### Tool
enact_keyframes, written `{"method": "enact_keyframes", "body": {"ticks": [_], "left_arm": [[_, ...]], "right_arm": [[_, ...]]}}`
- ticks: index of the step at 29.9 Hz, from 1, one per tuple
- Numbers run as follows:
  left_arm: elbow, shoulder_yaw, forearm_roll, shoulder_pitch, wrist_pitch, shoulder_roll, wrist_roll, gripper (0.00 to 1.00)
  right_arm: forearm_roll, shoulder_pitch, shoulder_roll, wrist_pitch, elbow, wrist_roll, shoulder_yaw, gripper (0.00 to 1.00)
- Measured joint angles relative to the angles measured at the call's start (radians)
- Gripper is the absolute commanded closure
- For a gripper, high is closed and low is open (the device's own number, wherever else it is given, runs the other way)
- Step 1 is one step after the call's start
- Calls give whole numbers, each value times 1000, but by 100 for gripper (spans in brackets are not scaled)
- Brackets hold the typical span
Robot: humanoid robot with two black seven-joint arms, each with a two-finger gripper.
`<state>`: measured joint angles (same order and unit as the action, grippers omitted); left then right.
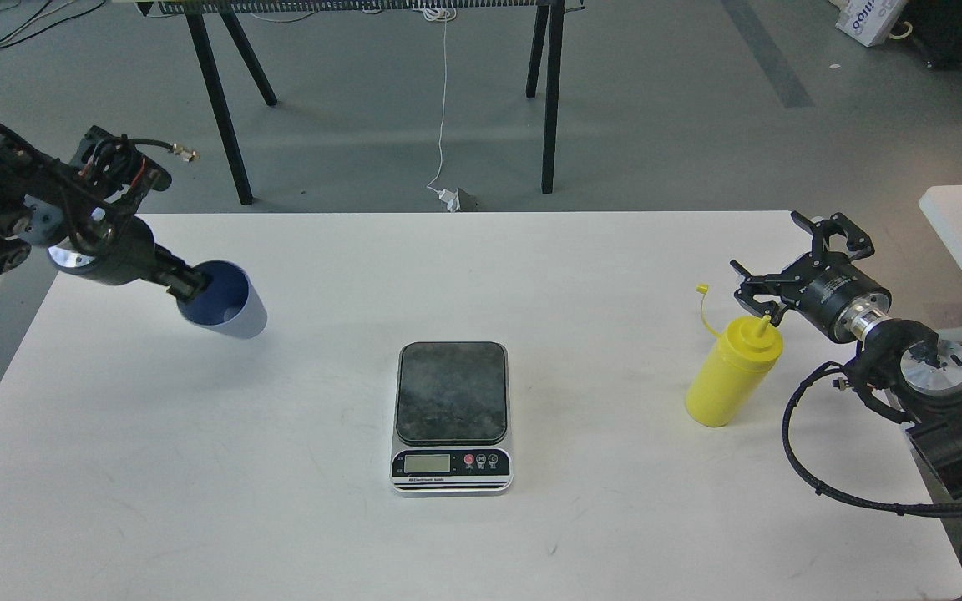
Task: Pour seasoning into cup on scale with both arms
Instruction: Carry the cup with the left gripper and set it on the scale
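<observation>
Left gripper (189, 286) on cup (230, 305) rim

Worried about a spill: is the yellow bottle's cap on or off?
Off. The seasoning bottle stands on the table with its pointed nozzle bare; the small tethered cap hangs to its upper left.

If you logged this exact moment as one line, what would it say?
left gripper: shut on cup, lifted | right gripper: open by seasoning | scale: plate bare
</observation>
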<state>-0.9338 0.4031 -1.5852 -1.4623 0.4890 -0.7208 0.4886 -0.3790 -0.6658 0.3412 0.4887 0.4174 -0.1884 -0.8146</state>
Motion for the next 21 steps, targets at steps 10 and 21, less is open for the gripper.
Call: {"method": "enact_keyframes", "body": {"ticks": [10,21], "left_arm": [[-12,-58,58,-114,-1,332,0,95],[-10,-39,5,58,0,473,0,95]], "right_arm": [[0,9,1,0,-2,0,1,2],[-3,25,-1,0,-2,0,-2,2]]}}
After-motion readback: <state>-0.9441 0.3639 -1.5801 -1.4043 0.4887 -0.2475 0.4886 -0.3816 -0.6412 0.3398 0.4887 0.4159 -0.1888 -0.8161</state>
